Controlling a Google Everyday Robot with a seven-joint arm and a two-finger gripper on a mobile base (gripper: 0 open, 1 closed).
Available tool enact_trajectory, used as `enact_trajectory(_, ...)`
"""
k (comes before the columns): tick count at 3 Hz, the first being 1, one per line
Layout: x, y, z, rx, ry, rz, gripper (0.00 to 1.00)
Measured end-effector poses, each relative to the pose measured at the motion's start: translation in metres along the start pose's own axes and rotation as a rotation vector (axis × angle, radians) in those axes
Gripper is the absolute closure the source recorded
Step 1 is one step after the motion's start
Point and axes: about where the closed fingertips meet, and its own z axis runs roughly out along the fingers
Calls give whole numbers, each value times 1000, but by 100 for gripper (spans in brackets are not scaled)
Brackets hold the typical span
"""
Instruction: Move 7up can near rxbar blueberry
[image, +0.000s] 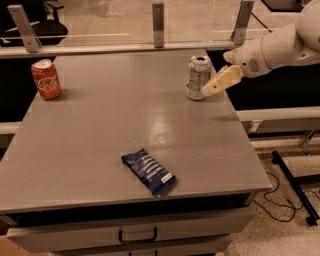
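claw (214, 88) beside 7up can (198, 76), near table (239, 131) edge

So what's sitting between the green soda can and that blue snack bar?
Nothing: the camera view shows only bare grey tabletop between the 7up can and the rxbar blueberry. The gripper hovers close beside the can.

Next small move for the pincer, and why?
Probably ease the pincer toward the 7up can to straddle it: it hangs just beside the upright can, apparently not gripping, and the rxbar blueberry lies far off near the table's front edge.
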Motion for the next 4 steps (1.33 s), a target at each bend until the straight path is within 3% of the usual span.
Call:
enact_trajectory(1, -12, -1, 27, -36, -70, 50, 5)
enact_trajectory(3, -28, 8, 40, -100, -134, 107, 46)
enact_trajectory(4, -47, 7, 20, -113, -203, 100, 70)
